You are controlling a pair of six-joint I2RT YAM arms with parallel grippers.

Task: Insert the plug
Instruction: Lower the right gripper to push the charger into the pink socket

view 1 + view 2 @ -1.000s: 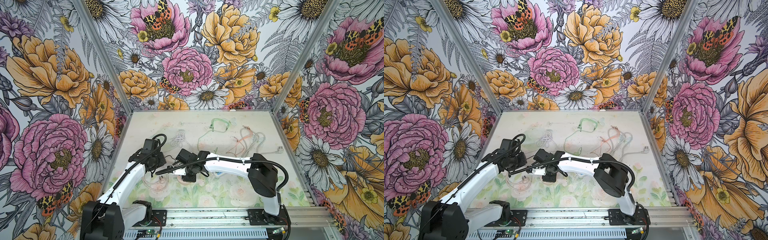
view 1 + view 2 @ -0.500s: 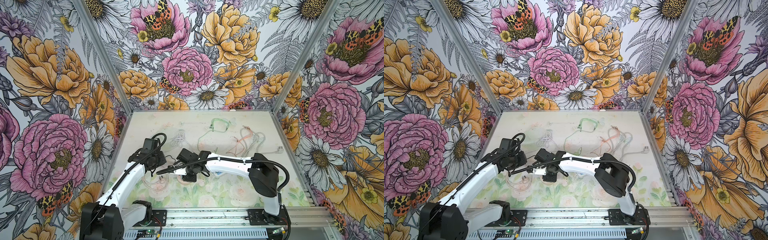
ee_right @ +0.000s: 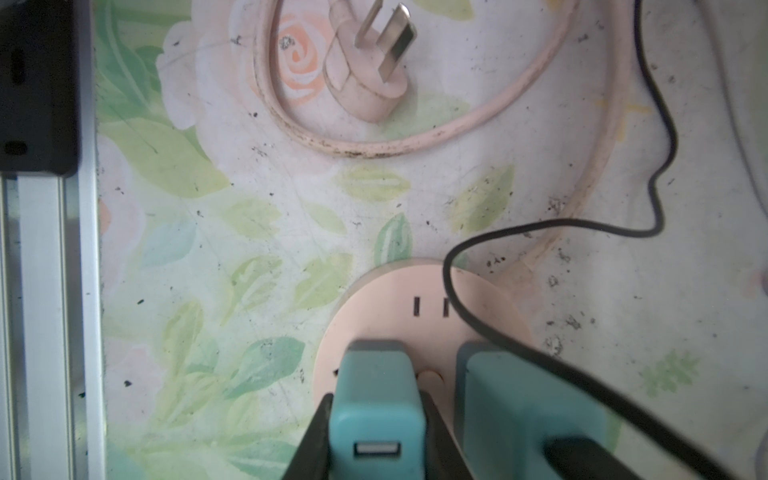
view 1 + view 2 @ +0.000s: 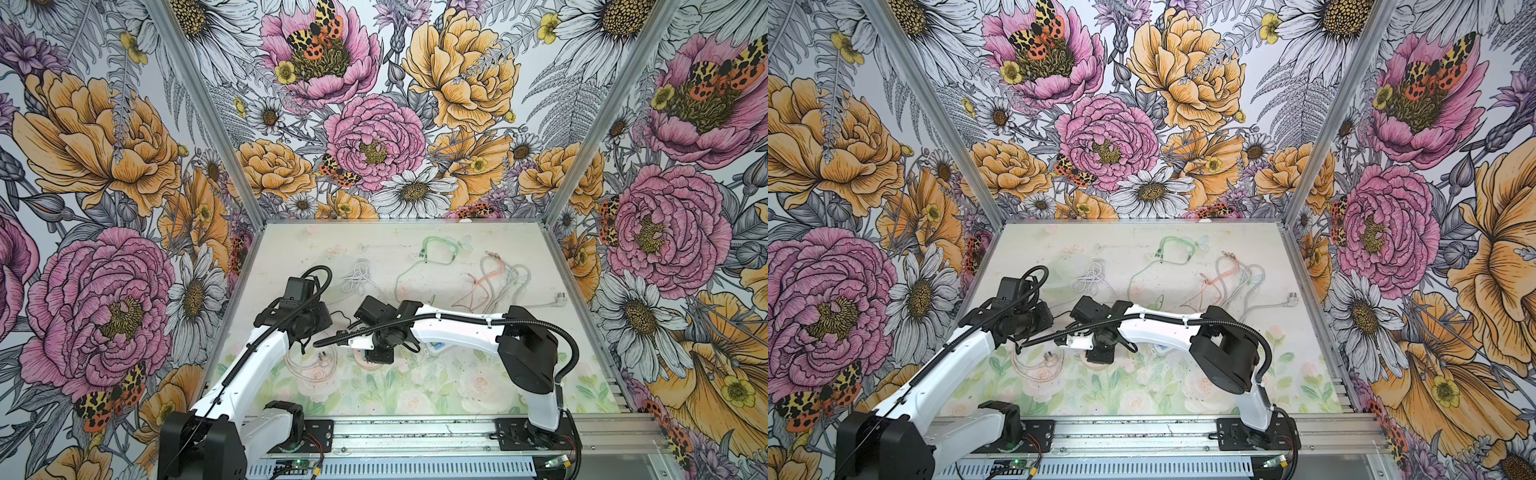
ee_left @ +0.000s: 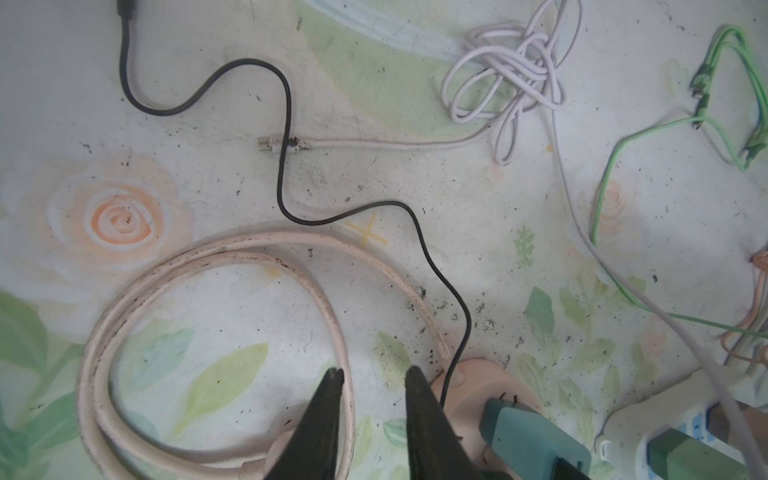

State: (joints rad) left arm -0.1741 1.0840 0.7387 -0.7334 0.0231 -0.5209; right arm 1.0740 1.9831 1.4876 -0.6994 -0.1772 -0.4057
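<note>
In the right wrist view my right gripper (image 3: 377,419) is shut on a teal USB charger plug (image 3: 376,386). The plug stands upright on the round pink socket (image 3: 415,286). A second teal charger (image 3: 519,399) with a black cable (image 3: 660,124) sits in the socket beside it. My left gripper (image 5: 374,376) hangs open well above the mat, close to the socket (image 5: 469,386). Its fingers are high above a loop of the socket's pink cord (image 5: 232,245). In both top views the two wrists meet left of the middle of the table (image 4: 457,399).
The socket's own pink three-prong plug (image 3: 365,79) lies loose inside its cord loop. A white cable bundle (image 5: 507,79), green leads (image 5: 602,187) and a white power strip (image 5: 665,415) lie nearby. The aluminium front rail (image 3: 41,311) runs along the table edge.
Both arms stay about where they were. The left jaws have parted a little wider.
</note>
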